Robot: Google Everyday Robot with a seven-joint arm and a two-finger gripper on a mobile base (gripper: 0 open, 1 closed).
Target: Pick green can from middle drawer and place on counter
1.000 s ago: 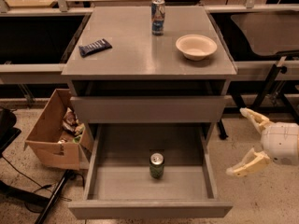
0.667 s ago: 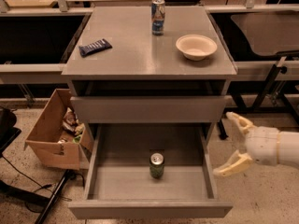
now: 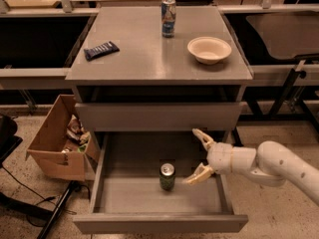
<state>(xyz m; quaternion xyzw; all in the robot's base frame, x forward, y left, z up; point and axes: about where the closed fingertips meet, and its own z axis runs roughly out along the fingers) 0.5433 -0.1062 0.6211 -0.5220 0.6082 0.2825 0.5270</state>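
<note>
The green can (image 3: 167,177) stands upright on the bare grey floor of the open middle drawer (image 3: 129,195), near its centre. My gripper (image 3: 195,156) reaches in from the right on a white arm and hangs over the drawer's right part, a short way right of the can and not touching it. Its two pale fingers (image 3: 202,137) are spread wide open with nothing between them. The counter (image 3: 144,51) is the grey top of the cabinet above the drawer.
On the counter stand a blue-and-white can (image 3: 168,17) at the back, a pale bowl (image 3: 209,49) at the right and a dark wrapped bar (image 3: 101,50) at the left. An open cardboard box (image 3: 57,141) with rubbish sits on the floor left of the drawer.
My gripper has moved left from beside the cabinet to over the drawer's right part, closer to the green can. The fingers stay open. The can has not moved.
</note>
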